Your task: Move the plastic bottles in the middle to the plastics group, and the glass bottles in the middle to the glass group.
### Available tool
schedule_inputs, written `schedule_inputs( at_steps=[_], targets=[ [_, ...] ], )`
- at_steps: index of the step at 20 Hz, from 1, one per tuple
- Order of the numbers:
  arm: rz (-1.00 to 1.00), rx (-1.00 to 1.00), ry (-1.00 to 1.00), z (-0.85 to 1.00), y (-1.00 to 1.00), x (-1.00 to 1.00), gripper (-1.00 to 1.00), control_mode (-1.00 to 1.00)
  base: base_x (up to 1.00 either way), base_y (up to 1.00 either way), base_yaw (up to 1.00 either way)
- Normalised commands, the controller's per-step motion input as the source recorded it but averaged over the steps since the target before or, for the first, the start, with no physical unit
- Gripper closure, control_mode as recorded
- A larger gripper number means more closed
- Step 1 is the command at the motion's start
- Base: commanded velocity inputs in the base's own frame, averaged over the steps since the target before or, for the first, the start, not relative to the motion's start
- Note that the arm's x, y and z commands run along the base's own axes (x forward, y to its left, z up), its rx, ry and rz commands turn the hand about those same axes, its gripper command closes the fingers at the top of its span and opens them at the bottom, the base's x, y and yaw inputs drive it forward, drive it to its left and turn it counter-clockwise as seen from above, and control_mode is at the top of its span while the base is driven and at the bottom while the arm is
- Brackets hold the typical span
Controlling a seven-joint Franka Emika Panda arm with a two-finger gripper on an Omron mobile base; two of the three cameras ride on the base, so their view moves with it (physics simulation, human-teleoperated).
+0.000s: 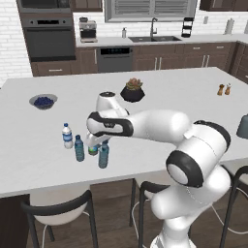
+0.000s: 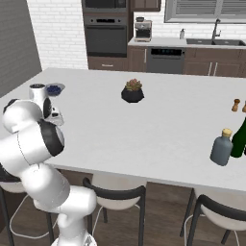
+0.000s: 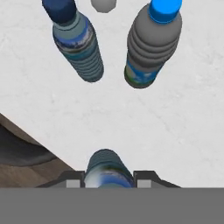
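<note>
The tool (image 3: 108, 180) is closed down on a slim plastic bottle (image 3: 107, 168), its two fingers pressed against either side of the body, and holds it low over the tabletop (image 1: 160, 97) close to the near edge. Just ahead stand two bottles of the plastics group, a teal-blue one (image 3: 78, 46) and a grey one with a bright blue cap (image 3: 153, 43), near each other. The risk is in the set-down: a release made while tilted, or too near that edge (dark floor shows just beyond it), could topple the bottle or knock its neighbours. The glass bottles wait well apart, far to the right.
</note>
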Motion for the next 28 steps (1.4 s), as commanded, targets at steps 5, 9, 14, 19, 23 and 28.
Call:
schedule_inputs(
  at_steps=[5, 9, 14, 19, 23, 28],
  targets=[
    [0.00, -0.01, 0.00, 0.00, 0.32, 0.11, 1.00, -1.00, 0.00, 0.00, 0.00],
    [0.00, 0.00, -0.01, -0.07, 0.19, 0.05, 1.00, -1.00, 0.00, 0.00, 0.00],
    [0.00, 0.00, 0.00, -0.07, 0.08, 0.13, 1.00, -1.00, 0.00, 0.00, 0.00],
    [0.00, 0.00, -0.06, -0.08, 0.00, 0.03, 1.00, -1.00, 0.00, 0.00, 0.00],
    [0.00, 0.00, -0.06, -0.13, 0.01, 0.00, 1.00, -1.00, 0.00, 0.00, 0.00],
    [0.00, 0.00, -0.04, -0.20, 0.04, -0.02, 1.00, -1.00, 0.00, 0.00, 0.00]
  ],
)
